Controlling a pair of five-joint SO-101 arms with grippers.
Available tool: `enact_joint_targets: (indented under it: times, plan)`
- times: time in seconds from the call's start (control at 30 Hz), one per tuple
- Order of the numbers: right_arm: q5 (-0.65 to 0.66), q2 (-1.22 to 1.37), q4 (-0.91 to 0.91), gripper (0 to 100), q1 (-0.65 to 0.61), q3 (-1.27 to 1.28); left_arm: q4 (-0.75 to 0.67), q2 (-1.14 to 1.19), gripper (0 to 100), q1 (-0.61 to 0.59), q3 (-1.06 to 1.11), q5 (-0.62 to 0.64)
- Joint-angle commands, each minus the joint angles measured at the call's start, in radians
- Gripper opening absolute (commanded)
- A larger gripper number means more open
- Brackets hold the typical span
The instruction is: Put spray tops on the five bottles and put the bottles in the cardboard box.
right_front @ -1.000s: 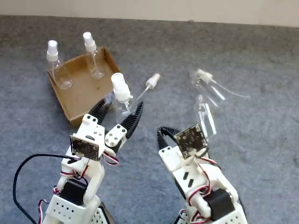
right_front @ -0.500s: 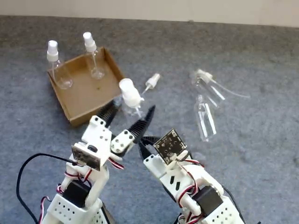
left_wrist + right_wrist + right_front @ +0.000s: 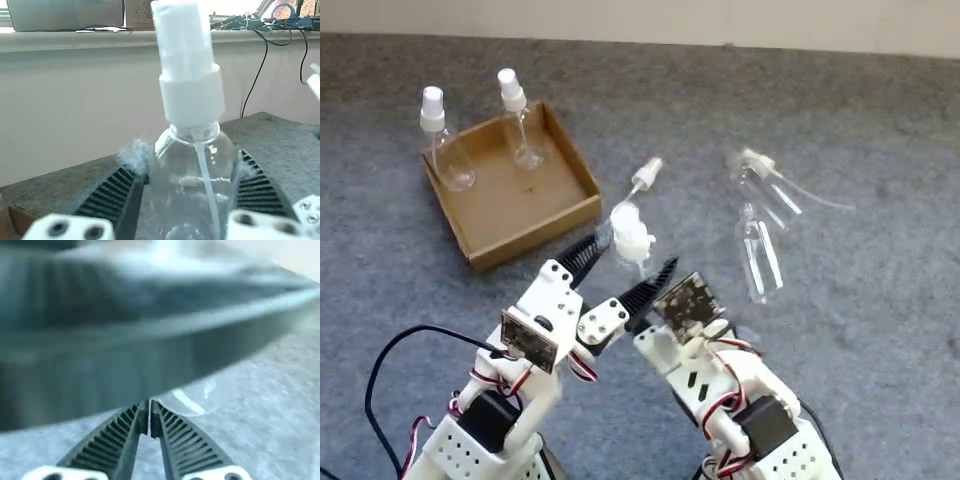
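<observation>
- Left hand (image 3: 623,272) clamped around a clear bottle (image 3: 631,236), white spray top fitted, held upright just outside the cardboard box (image 3: 575,208), off its right corner.
- Right hand (image 3: 149,416) with fingers pressed together on nothing, close beside the left hand, on the side away from the box.
- Two capped bottles (image 3: 438,140) standing inside the box, along its far edge.
- Loose spray top (image 3: 646,176) lying on the grey desk (image 3: 880,330), near the box's right side.
- Two lying bottles (image 3: 760,250), well apart from the box, to its right.
</observation>
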Motion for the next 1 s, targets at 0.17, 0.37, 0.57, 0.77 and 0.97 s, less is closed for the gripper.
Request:
enact_joint_targets:
  times: [0.17,0.37,0.57,0.77,0.97]
  plan:
    - [0.011,-0.013,-0.033,0.8,0.090,-0.001,0.008,-0.012,15,0.027,0.018,0.006]
    - [0.011,-0.013,-0.035,0.8,0.090,0.087,0.005,-0.012,15,-0.028,0.015,0.006]
    - [0.011,-0.013,-0.036,0.8,0.090,0.139,0.008,-0.012,15,-0.182,-0.041,0.009]
    - [0.012,-0.013,-0.038,0.8,0.090,0.137,0.135,-0.010,15,-0.361,-0.186,0.011]
    - [0.012,-0.013,-0.038,0.8,0.090,0.137,0.241,-0.007,15,-0.473,-0.360,0.005]
